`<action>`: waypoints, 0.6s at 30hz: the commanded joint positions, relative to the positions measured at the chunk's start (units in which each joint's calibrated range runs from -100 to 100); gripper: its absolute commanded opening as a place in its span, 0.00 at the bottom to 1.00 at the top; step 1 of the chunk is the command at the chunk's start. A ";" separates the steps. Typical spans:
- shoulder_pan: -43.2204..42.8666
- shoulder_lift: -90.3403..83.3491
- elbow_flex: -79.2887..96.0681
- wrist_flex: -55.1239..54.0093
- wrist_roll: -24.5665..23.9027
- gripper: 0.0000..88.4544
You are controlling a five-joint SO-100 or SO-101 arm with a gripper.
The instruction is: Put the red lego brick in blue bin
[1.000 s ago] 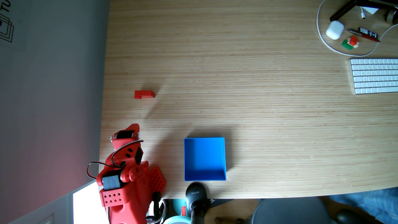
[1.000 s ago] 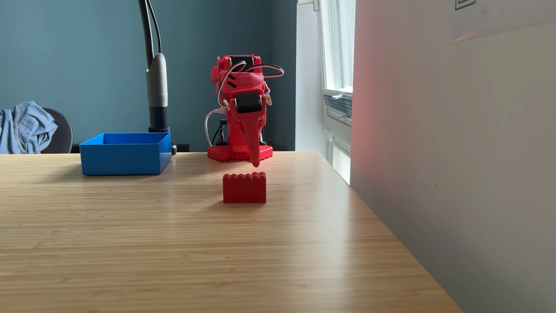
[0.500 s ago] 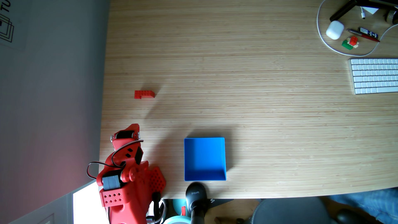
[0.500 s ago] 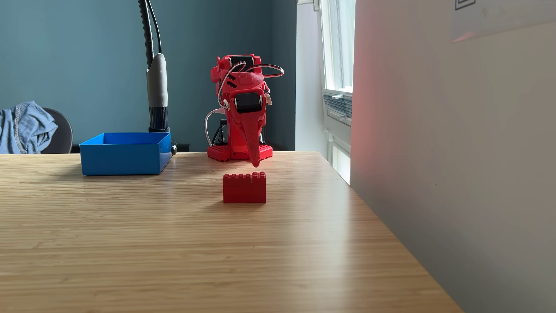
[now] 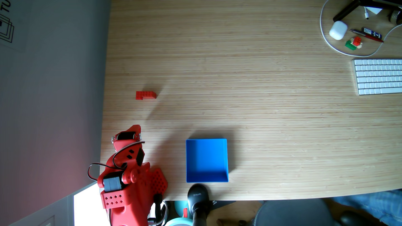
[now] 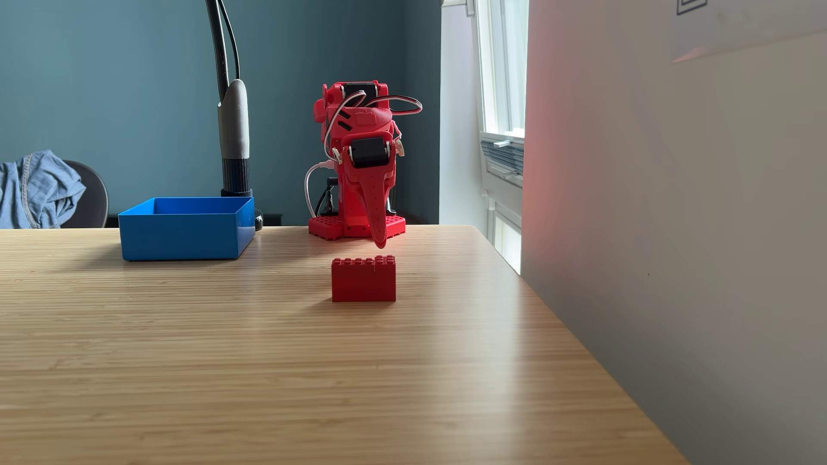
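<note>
- A pale wooden table (image 5: pixel 261 108) is seen from above in one fixed view and from low at its far end in the other (image 6: pixel 268 380), with a teal wall behind and a window at the right of that low view.
- The red arm (image 6: pixel 358 134) is folded over its base at the table's edge, and the gripper (image 6: pixel 379 243) is pointed down just above the tabletop; its fingers are pressed together with nothing between them.
- From above, the gripper (image 5: pixel 136 128) is seen at the front of the folded arm (image 5: pixel 128 165).
- The red lego brick (image 5: pixel 145 95) is set upright on the table, apart from the gripper and untouched; in the low view the brick (image 6: pixel 363 279) stands in front of the gripper tip.
- The blue bin (image 5: pixel 225 158) rests on the table beside the arm's base, well apart from the brick; it is shown at the left in the low view (image 6: pixel 185 237).
- A black lamp post (image 6: pixel 232 134) is clamped behind the bin.
- A white keyboard (image 5: pixel 378 77) lies at the far right edge from above.
</note>
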 commanded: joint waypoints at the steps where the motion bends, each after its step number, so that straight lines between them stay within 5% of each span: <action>1: 0.02 -0.06 0.34 -0.92 0.15 0.00; 18: -0.34 -0.06 0.34 -1.00 0.63 0.00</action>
